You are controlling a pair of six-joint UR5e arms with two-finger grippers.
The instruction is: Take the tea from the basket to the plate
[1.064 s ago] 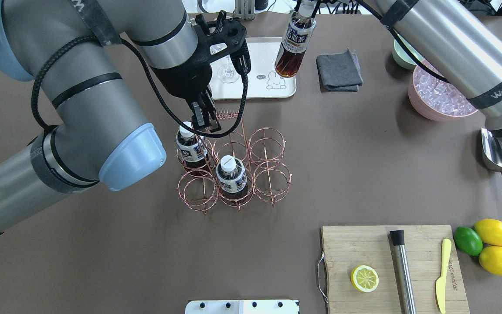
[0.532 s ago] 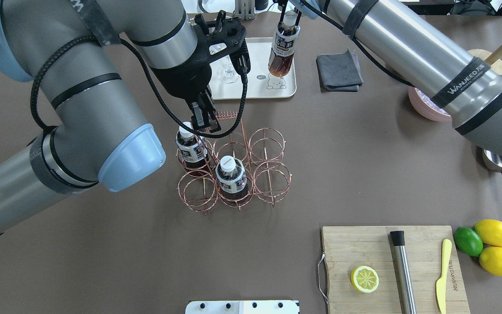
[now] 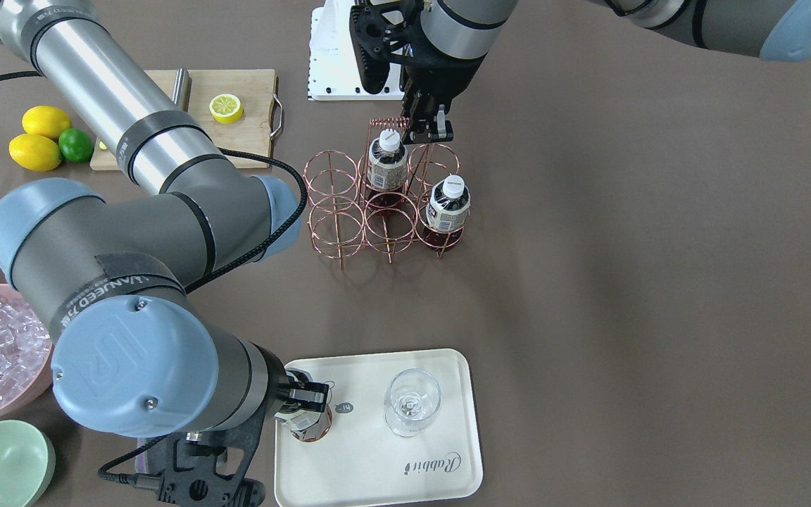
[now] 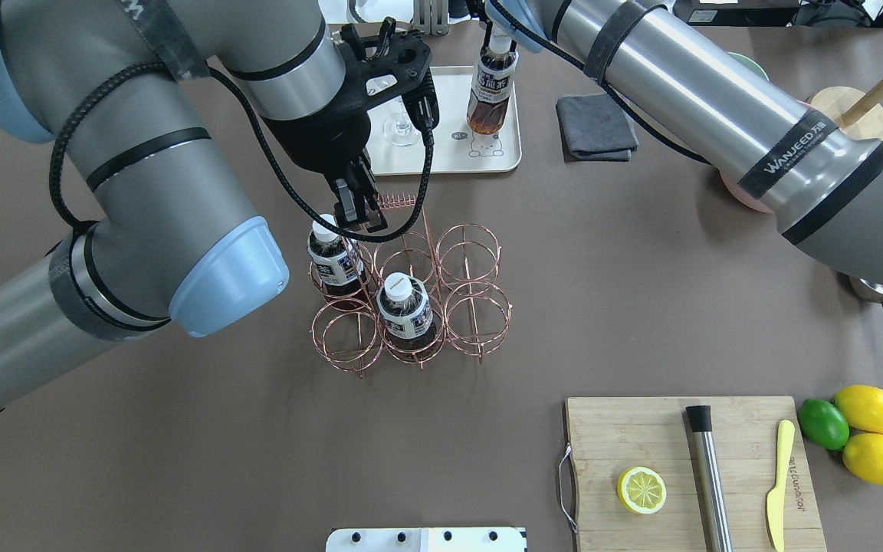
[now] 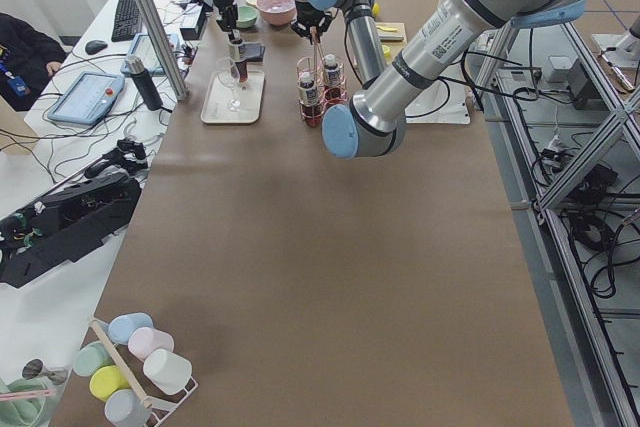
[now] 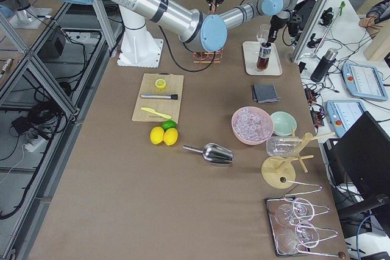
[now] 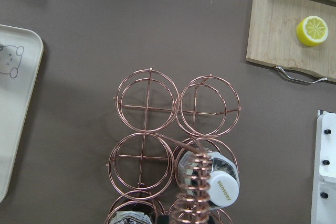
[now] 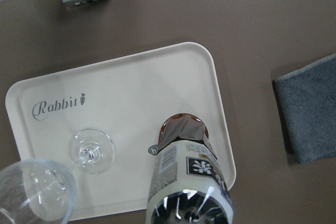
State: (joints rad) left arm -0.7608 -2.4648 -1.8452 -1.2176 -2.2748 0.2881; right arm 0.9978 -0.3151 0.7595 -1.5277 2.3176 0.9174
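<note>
Holding the tea (image 4: 492,96) upright by its cap, with the right arm's fingers (image 4: 500,47) clamped on it; hanging it over the plate (image 8: 131,82), at the corner by the rabbit drawing (base touching or just clear, impossible to tell); keeping it apart from the wine glass (image 3: 412,401), probably to avoid tipping either on release; resting the left arm's fingers (image 4: 361,218) close together at the coil on the handle of the basket (image 4: 472,307), perhaps steadying it on the desk (image 4: 641,291), pinching the wire or merely beside it impossible to tell; leaving a second bottle (image 4: 332,261) and a third bottle (image 4: 405,307) in their rings.
</note>
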